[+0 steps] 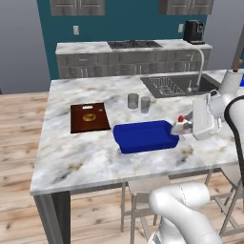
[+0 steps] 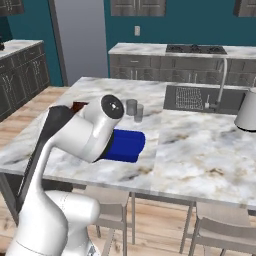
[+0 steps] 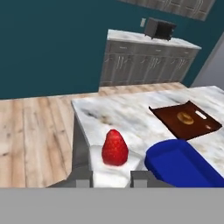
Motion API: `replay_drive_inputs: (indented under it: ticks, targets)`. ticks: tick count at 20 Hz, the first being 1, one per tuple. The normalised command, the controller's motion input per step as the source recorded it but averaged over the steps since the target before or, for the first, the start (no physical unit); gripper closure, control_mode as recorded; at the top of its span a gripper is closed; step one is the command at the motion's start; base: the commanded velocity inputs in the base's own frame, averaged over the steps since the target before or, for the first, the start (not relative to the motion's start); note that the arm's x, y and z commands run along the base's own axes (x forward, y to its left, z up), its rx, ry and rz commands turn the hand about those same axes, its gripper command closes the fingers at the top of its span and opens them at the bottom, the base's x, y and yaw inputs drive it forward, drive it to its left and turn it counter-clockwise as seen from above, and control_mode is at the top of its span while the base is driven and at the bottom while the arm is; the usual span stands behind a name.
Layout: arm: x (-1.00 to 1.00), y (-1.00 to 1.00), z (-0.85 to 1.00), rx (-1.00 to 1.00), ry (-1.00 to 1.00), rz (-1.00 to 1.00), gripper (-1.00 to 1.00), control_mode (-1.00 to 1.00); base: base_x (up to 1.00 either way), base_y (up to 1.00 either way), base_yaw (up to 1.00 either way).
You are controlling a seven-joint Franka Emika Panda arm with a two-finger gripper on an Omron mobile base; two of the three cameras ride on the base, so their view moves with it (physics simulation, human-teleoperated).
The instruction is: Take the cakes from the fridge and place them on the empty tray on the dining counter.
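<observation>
Item: white cake wedge, red-topped, in transit to blue tray.

The gripper [image 1: 185, 126] has its jaws narrowed on the white wedge cake [image 3: 114, 162], carried just off the tray's [image 1: 143, 137] right end, above the dining counter [image 1: 86, 157], presumably so it can be lowered past the raised rim. Tray lies near the counter's front edge, its bed bare as far as shows. Brown board [image 1: 89, 117] with round pastry [image 1: 88, 116] sits toward the left edge, two glasses [image 1: 138, 102] behind the tray. Second cake's whereabouts: cannot tell.
</observation>
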Motion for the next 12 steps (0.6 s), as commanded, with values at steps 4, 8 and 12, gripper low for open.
replay_drive_inputs:
  ticks: [4,8,12]
  targets:
    - [0.64,0.16,-0.42,0.00,0.00,0.09,1.00,-1.00,0.00,0.00,0.00]
    - [0.58,0.19,-0.44,0.00,0.00,0.07,1.00,-1.00,0.00,0.00,0.00]
    - [0.51,0.18,-0.36,0.01,0.00,0.02,1.00,-1.00,0.00,0.00,0.00]
